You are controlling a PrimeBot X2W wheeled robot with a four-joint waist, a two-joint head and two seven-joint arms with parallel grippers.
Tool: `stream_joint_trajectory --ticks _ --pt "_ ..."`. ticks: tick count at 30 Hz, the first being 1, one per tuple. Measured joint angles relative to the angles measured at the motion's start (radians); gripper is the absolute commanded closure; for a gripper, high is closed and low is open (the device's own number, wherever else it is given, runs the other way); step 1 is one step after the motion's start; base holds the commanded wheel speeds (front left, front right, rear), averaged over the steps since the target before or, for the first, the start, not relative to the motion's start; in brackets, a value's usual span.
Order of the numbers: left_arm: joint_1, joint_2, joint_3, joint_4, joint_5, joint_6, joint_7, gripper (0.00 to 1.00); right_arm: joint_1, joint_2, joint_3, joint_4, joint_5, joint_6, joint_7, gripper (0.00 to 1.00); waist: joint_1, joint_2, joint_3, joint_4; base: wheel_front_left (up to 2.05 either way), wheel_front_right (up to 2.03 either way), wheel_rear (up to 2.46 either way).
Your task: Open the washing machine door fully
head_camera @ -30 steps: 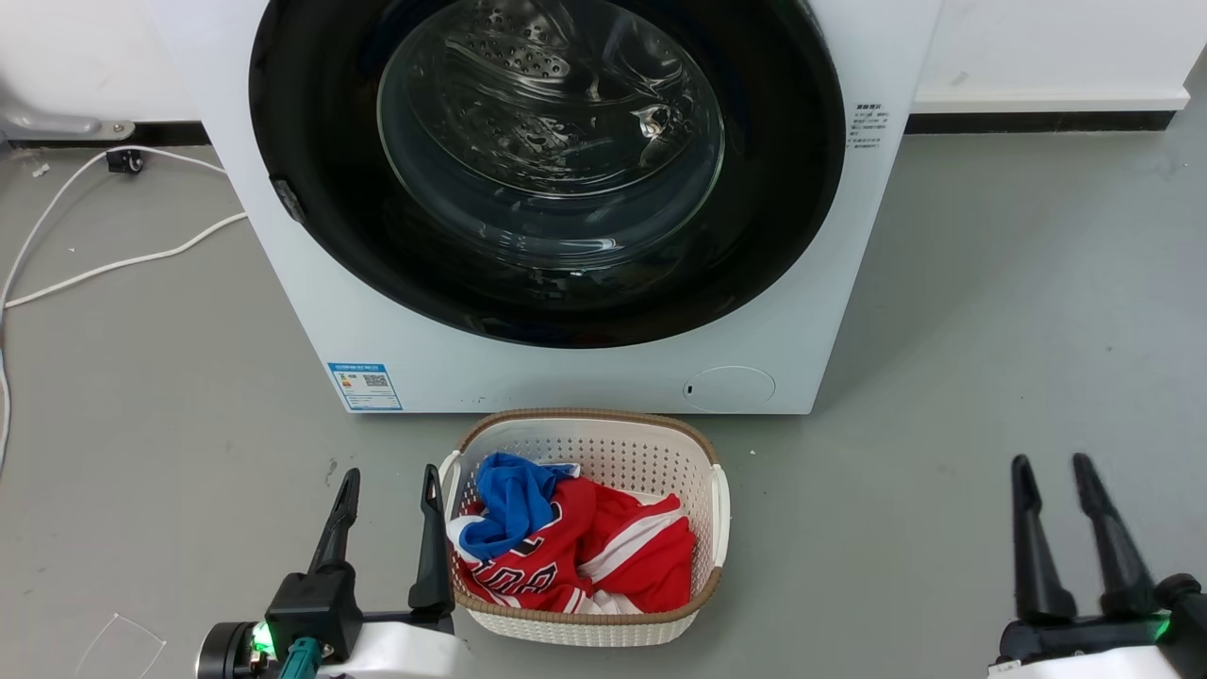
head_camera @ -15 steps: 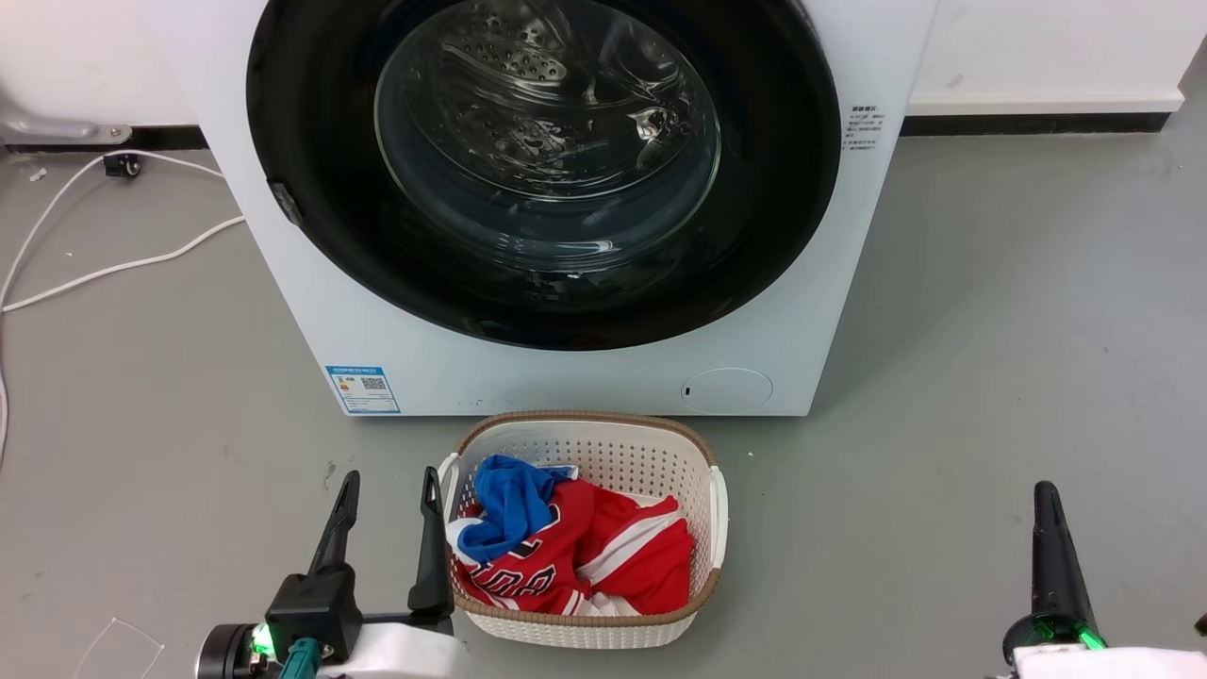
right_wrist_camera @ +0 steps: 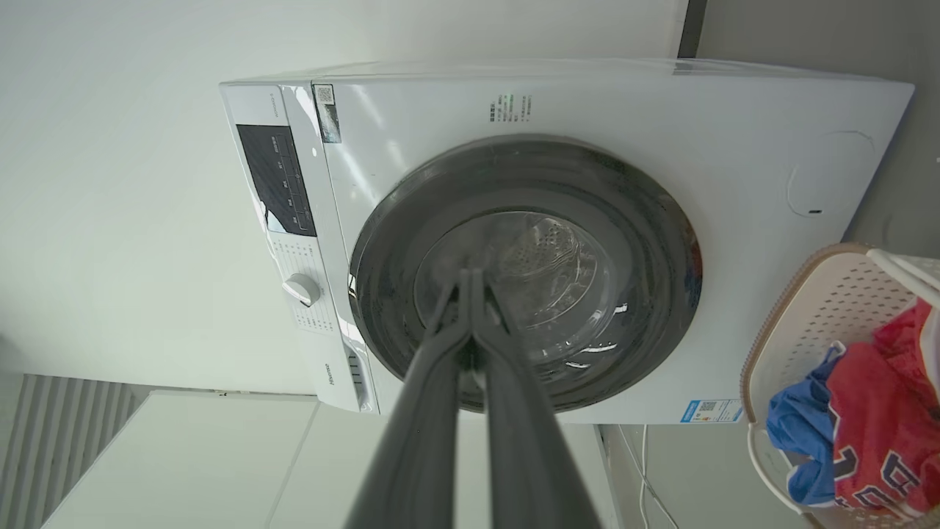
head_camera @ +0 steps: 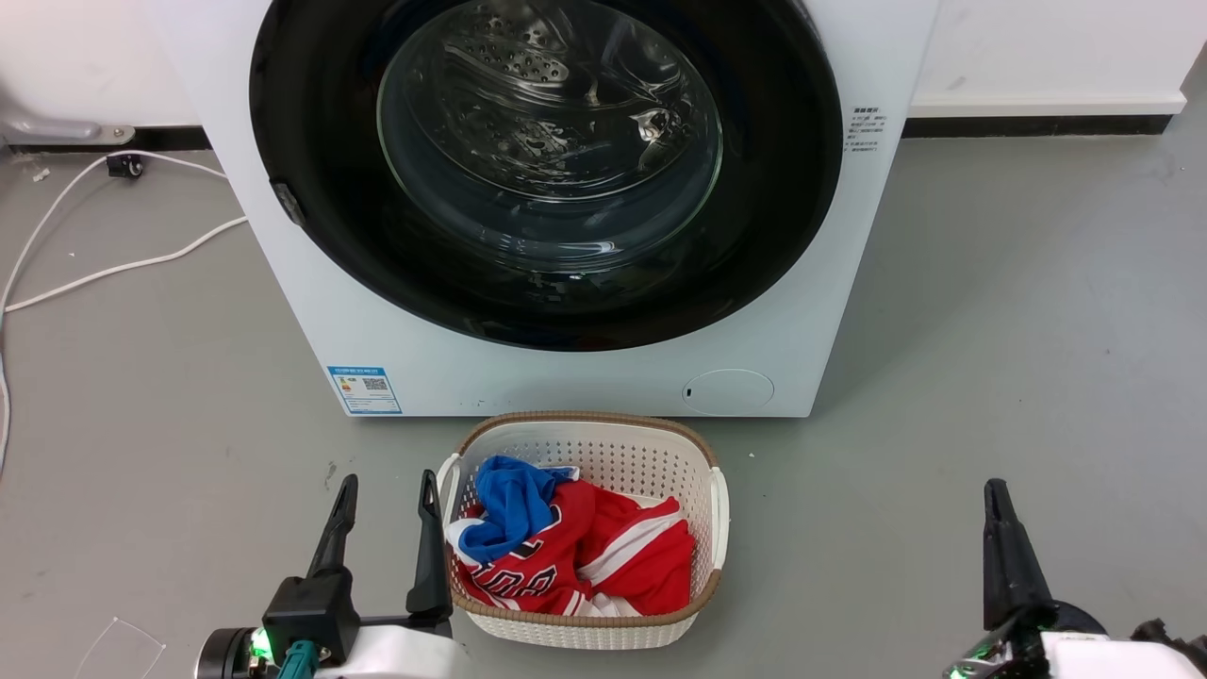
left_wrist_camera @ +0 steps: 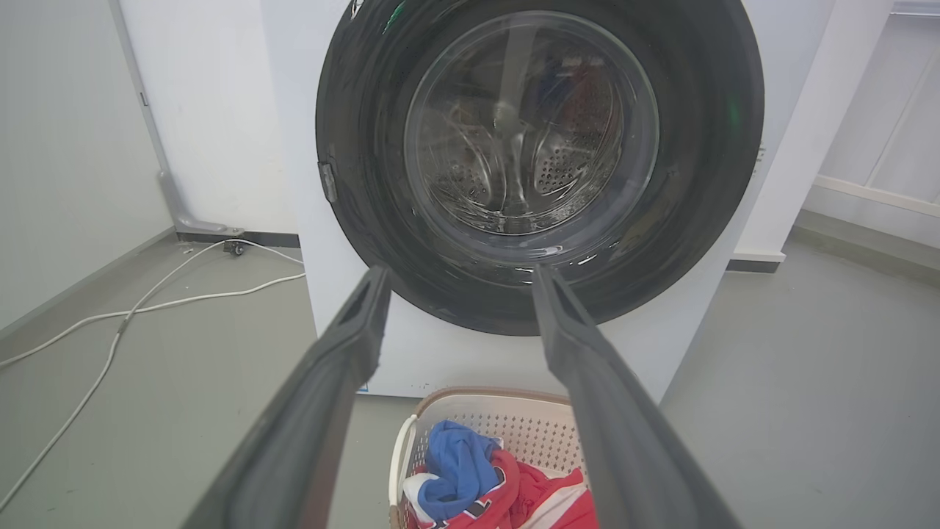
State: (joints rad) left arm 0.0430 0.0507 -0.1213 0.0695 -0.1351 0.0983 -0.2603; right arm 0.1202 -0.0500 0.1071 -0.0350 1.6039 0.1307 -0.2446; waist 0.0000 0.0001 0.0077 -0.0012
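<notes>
Glossy black and shut flush against the washing machine (head_camera: 566, 382), the washing machine door (head_camera: 547, 160) is not yet opened at all; through its glass you see the perforated steel drum (head_camera: 514, 57), with no laundry discernible inside. Your left gripper (head_camera: 388, 481) hangs well in front of the machine, fingers spread apart, holding nothing; your right gripper (right_wrist_camera: 470, 283), also well in front, has its fingers pressed together on nothing and its wrist rolled sideways, likely so a slim tip can hook the door's rim. Just in front of the machine stands a white perforated laundry basket (head_camera: 603, 448); it holds a red jersey (head_camera: 622, 556) and a blue garment (head_camera: 509, 500).
</notes>
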Motion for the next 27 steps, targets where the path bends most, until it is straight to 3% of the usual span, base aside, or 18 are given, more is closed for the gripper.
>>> stream_joint_trajectory --ticks 12,27 --pt "0.000 0.000 0.003 0.000 0.000 0.000 0.000 0.00 0.033 -0.013 -0.068 -0.093 0.104 0.000 0.191 1.00 0.0000 0.0000 0.001 0.000 0.00 0.00 0.00" --pt "0.000 0.000 0.003 -0.002 0.012 0.002 0.000 0.00 0.044 -0.003 -0.084 -0.069 0.073 0.000 0.220 1.00 0.0000 0.0000 0.009 0.002 0.00 0.00 0.00"
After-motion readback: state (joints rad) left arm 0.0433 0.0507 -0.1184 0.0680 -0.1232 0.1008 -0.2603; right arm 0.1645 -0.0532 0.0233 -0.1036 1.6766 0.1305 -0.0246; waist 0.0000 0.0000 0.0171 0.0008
